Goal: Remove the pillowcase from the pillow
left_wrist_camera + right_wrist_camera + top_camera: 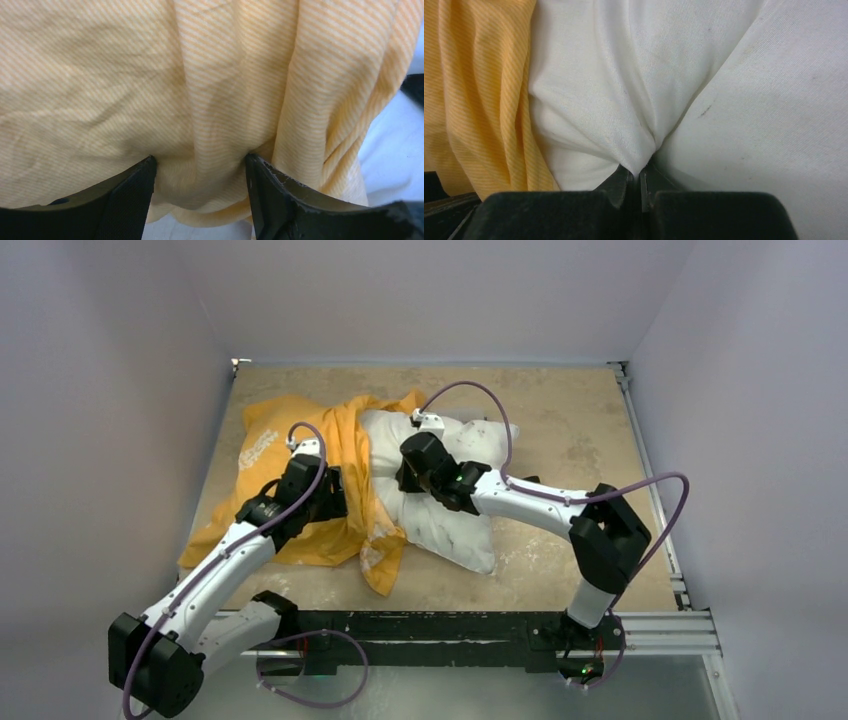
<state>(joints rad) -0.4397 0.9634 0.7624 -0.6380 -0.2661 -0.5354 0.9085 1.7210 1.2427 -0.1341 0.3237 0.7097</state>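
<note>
The orange pillowcase (290, 435) lies bunched on the left half of the table, pulled back so that it covers only the left end of the pillow. The white pillow (450, 525) sticks out to the right. My left gripper (337, 495) is on the pillowcase's gathered edge. In the left wrist view the gripper (198, 162) has its jaws still open, closing around a loose fold of striped orange pillowcase fabric (210, 100). My right gripper (405, 477) is on the pillow next to the orange edge. In the right wrist view the gripper (641, 170) pinches a fold of white pillow (634, 90), with the pillowcase (479, 100) at its left.
The beige tabletop (570, 420) is ringed by grey walls at the back and both sides. A metal rail (650, 490) runs along the right edge and a black rail (420, 625) along the front by the arm bases. Purple cables loop over both arms.
</note>
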